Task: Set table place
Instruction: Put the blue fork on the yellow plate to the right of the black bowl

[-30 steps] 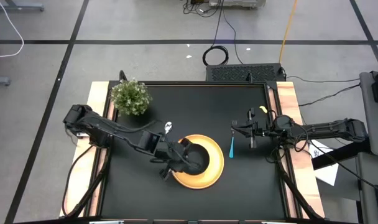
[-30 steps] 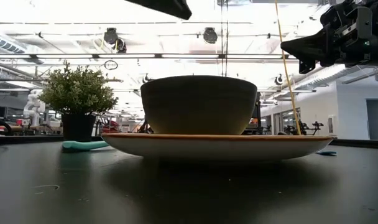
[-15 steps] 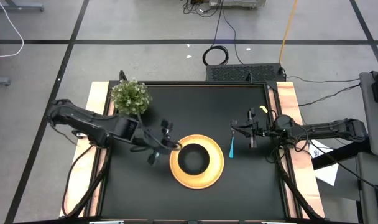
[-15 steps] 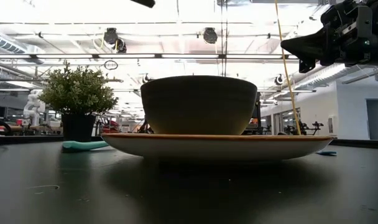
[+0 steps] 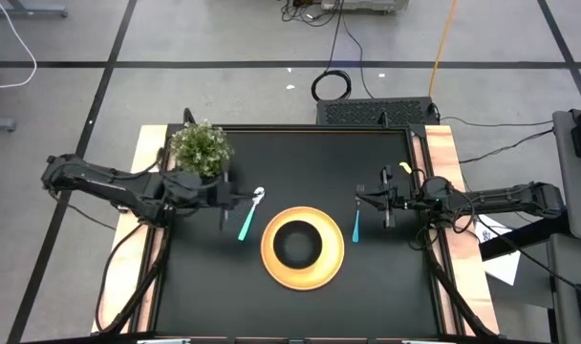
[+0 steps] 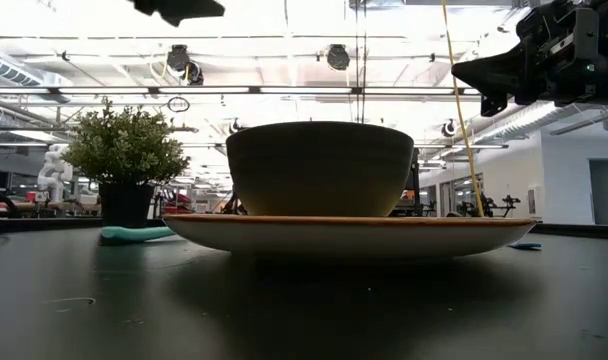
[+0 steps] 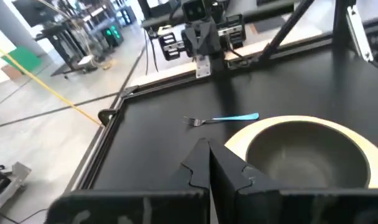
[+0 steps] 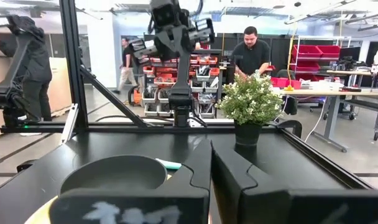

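Beside the potted plant (image 5: 201, 148), the left end effector (image 5: 224, 198) has drawn back from the bowl (image 5: 301, 244) and closed empty, like the waiting right end effector (image 5: 372, 201), leaving plate (image 5: 331, 269), spoon (image 5: 248, 214) and fork (image 5: 355, 225) laid out on the bench (image 5: 367, 306).

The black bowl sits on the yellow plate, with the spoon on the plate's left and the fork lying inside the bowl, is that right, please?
Not quite. The high view shows the fork lying on the table right of the yellow plate, not inside the black bowl. The spoon does lie left of the plate.
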Motion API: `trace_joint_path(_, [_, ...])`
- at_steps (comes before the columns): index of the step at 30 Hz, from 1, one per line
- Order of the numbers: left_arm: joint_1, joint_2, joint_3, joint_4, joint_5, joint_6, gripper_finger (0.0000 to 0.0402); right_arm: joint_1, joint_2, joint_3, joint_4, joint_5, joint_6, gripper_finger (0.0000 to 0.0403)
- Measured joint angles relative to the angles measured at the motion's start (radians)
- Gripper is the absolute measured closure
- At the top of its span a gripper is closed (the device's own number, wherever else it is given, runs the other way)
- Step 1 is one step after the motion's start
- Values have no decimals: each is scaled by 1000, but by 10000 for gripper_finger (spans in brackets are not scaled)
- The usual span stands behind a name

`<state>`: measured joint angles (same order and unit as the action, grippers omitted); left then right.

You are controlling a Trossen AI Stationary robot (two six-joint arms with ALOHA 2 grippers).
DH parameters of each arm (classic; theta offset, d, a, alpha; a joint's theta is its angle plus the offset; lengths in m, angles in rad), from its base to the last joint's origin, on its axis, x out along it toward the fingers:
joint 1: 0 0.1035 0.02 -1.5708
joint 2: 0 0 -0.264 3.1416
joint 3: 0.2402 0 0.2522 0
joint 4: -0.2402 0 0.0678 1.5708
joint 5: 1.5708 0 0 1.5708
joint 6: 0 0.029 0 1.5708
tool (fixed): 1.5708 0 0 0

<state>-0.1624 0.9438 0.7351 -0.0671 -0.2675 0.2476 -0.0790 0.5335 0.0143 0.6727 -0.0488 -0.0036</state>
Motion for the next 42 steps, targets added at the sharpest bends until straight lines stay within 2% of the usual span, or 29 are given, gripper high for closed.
trace_joint_path(4, [0,-102,-134,120,-13,-14,401,0,0,0,0,0,0,403])
trace_joint_path(10, [1,-219,-326,322,-102,-61,401,0,1,0,-3,0,-2,403])
trace_joint_path(15, [0,-287,-441,367,2,-95,401,0,1,0,-3,0,-26,403])
trace_joint_path(20, [14,-338,-496,449,20,-198,401,0,1,0,17,0,-57,403])
trace_joint_path(24, [13,-387,-538,453,3,-180,401,0,1,0,36,15,-61,403])
trace_joint_path(29, [13,-470,-615,464,10,-146,401,-1,1,0,21,130,-59,403])
trace_joint_path(34, [13,-567,-721,476,11,-166,401,-1,1,0,-24,132,15,403])
trace_joint_path(38, [15,-600,-725,422,9,-173,401,0,5,0,-75,130,67,403])
trace_joint_path(42, [15,-599,-725,424,76,-139,401,0,6,0,-110,125,106,403])
